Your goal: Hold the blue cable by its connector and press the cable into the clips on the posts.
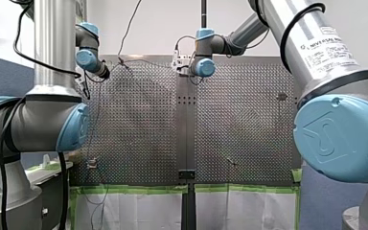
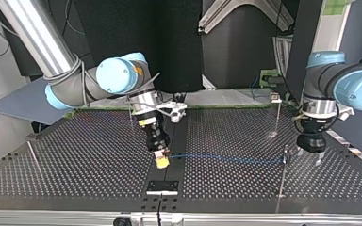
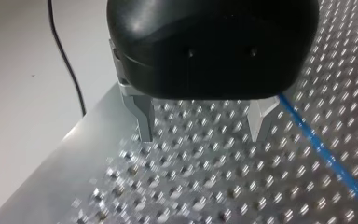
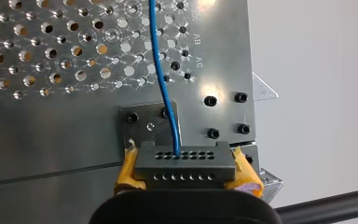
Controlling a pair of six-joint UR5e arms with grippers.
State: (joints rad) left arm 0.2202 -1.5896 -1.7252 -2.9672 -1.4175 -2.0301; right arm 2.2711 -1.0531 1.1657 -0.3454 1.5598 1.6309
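Note:
My right gripper (image 2: 161, 160) is shut on the grey connector (image 4: 182, 156), its yellow pads (image 4: 127, 171) against the connector's two ends. The blue cable (image 4: 161, 70) leaves the connector's middle and runs out over the perforated plate. In the top view the blue cable (image 2: 226, 158) stretches low across the table to a thin post (image 2: 283, 169) at the right. My left gripper (image 2: 308, 154) hangs just beyond that post, open. In the left wrist view its metal fingers (image 3: 144, 121) stand wide apart over the table with nothing between them, and the cable (image 3: 321, 149) passes beside one finger.
Other thin posts stand on the table: one with a clip (image 2: 276, 99) at the back right of the top view, one (image 2: 34, 157) at the left. A black bracket (image 2: 162, 186) sits on the middle seam near the table's edge. A thin black wire (image 3: 65, 56) trails off beside the table.

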